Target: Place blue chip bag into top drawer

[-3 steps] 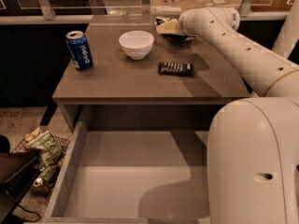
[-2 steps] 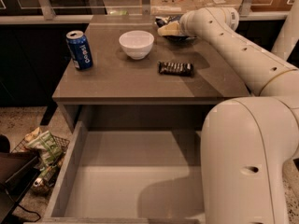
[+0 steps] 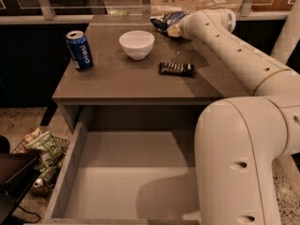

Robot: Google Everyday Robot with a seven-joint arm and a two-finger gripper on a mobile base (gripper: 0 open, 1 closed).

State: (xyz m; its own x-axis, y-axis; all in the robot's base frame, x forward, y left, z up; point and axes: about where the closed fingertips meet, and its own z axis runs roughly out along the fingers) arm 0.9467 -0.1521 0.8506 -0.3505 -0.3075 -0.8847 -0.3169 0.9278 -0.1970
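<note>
The blue chip bag [image 3: 165, 21] is at the back of the grey table [image 3: 117, 83], just right of centre, crumpled, dark navy with pale patches. My gripper [image 3: 174, 30] is at the end of the white arm, which reaches in from the right. It is closing on the bag's right end. The wrist hides most of the grip. The top drawer [image 3: 65, 172] stands pulled open below the table's front edge. It is wide and grey, and nothing lies in it.
A blue soda can [image 3: 78, 49] stands at the table's left. A white bowl [image 3: 136, 43] sits mid-back and a dark striped candy bar [image 3: 176, 68] lies right of centre. My white body [image 3: 243, 163] covers the drawer's right side. A wire basket of trash [image 3: 44, 153] sits on the floor to the left.
The bag has moved a little left and back, and more of it shows now. The can, bowl, candy bar and drawer have not moved.
</note>
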